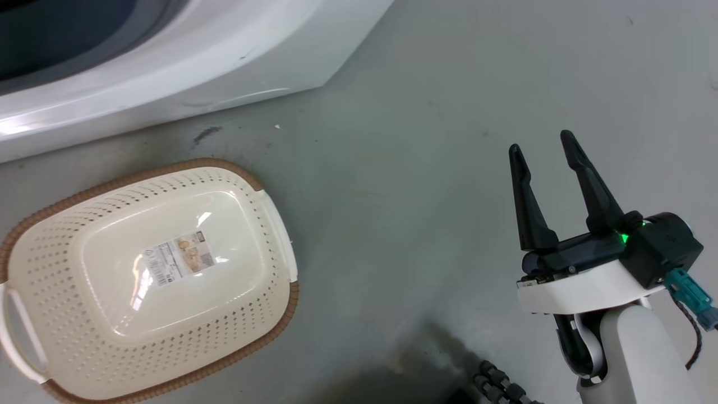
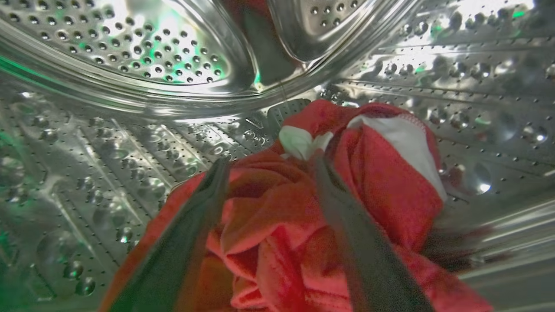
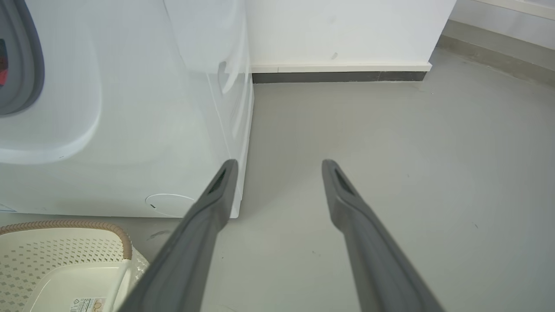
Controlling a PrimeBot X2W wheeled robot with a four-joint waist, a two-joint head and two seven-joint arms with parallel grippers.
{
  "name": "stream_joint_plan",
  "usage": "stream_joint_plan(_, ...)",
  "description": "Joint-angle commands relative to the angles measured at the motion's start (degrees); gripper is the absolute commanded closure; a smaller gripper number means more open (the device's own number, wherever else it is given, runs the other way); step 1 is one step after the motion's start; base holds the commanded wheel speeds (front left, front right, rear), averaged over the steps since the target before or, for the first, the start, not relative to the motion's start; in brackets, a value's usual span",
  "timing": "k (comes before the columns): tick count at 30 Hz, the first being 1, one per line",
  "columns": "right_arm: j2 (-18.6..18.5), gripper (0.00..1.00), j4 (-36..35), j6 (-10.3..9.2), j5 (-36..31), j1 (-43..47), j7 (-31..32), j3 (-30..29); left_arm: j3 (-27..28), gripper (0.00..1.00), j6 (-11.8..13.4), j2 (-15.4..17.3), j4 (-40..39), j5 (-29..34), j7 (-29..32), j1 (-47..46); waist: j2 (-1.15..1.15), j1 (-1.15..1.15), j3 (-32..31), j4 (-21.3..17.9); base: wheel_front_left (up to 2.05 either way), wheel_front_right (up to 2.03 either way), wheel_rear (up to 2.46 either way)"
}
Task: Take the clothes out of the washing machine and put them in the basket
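Observation:
Red clothes [image 2: 277,225] with white trim lie bunched on the perforated steel drum [image 2: 130,143] inside the washing machine [image 1: 185,62]. My left gripper [image 2: 271,160] is open inside the drum, one finger on each side of the top of the bundle. The cream basket [image 1: 56,269] with a brown rim stands on the floor in front of the washing machine [image 3: 130,130], holding only a paper label; its corner [image 3: 65,255] shows in the right wrist view. My right gripper [image 1: 543,143] hangs open over bare floor, well right of the basket, its fingers [image 3: 217,190] holding nothing.
Grey floor [image 1: 420,140] spreads to the right of the machine and basket. A white wall with a dark skirting strip [image 3: 338,77] stands beyond the machine's corner. A dark ribbed cable [image 1: 499,384] lies near the bottom edge by my right arm.

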Motion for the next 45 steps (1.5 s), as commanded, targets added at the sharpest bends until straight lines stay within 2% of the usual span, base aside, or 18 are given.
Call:
stream_joint_plan(1,0.2,0.00,0.1,-0.04,0.4,-1.2,-0.4,0.2,-0.2,0.00,-0.2,1.0,0.3,0.4,0.9,-1.3,0.00,-0.01,1.0,-1.0,0.00,0.00,0.00)
stream_joint_plan(9,0.2,0.00,1.2,-0.04,2.7,-2.5,-0.6,2.2,-2.3,0.00,-0.9,4.6,3.2,1.3,11.7,-5.2,0.00,-0.01,3.5,-3.8,0.00,0.00,0.00)
stream_joint_plan(16,0.2,0.00,0.9,-0.04,4.2,-2.8,-0.6,2.9,-3.2,0.00,-0.5,5.7,5.2,1.3,22.1,-5.3,0.00,-0.01,4.1,-4.8,0.00,0.00,0.00)
stream_joint_plan(18,0.2,0.00,0.9,-0.04,4.5,-2.9,-0.6,2.9,-3.3,0.90,-0.1,5.7,4.6,1.1,23.0,-5.0,0.00,-0.01,4.0,-5.0,0.00,0.00,0.00)
stream_joint_plan(19,0.2,0.00,0.9,-0.04,4.6,-2.9,-0.6,3.0,-3.3,1.00,0.0,5.8,4.4,1.0,23.5,-4.5,0.00,-0.01,3.9,-5.1,0.00,0.00,0.00)
stream_joint_plan(24,0.2,0.00,1.0,-0.04,4.8,-2.8,-0.6,2.9,-3.0,1.00,1.3,6.1,1.6,0.3,22.4,-2.9,0.00,-0.01,3.2,-5.1,0.00,0.00,0.00)
stream_joint_plan(29,0.2,0.00,1.2,-0.04,4.8,-2.5,-0.6,3.0,-2.4,1.00,2.6,6.5,-1.9,-0.8,17.1,-0.6,0.00,-0.01,1.8,-4.9,0.00,0.00,0.00)
stream_joint_plan(32,0.2,0.00,1.4,-0.04,4.6,-2.1,-0.6,2.6,-1.9,1.00,3.4,6.6,-3.4,-1.6,12.4,1.4,0.00,-0.01,0.2,-4.7,0.00,0.00,0.00)
stream_joint_plan(38,0.2,0.00,1.7,-0.04,2.9,-0.3,-0.6,1.0,-0.6,1.00,4.8,4.6,-4.6,-3.8,0.8,6.8,0.00,-0.01,-4.5,-3.4,0.00,0.00,0.00)
stream_joint_plan(41,0.2,0.00,2.1,-0.04,2.2,0.5,-0.6,0.3,0.1,1.00,3.5,4.9,-2.7,-5.1,-5.3,9.3,0.00,-0.01,-7.4,-2.9,0.00,0.00,0.00)
stream_joint_plan(45,0.1,0.00,2.6,-0.04,1.5,2.1,-0.6,-0.5,0.9,1.00,2.7,2.5,0.9,-7.2,-12.6,13.4,0.00,-0.01,-11.9,-2.0,0.00,0.00,0.00)
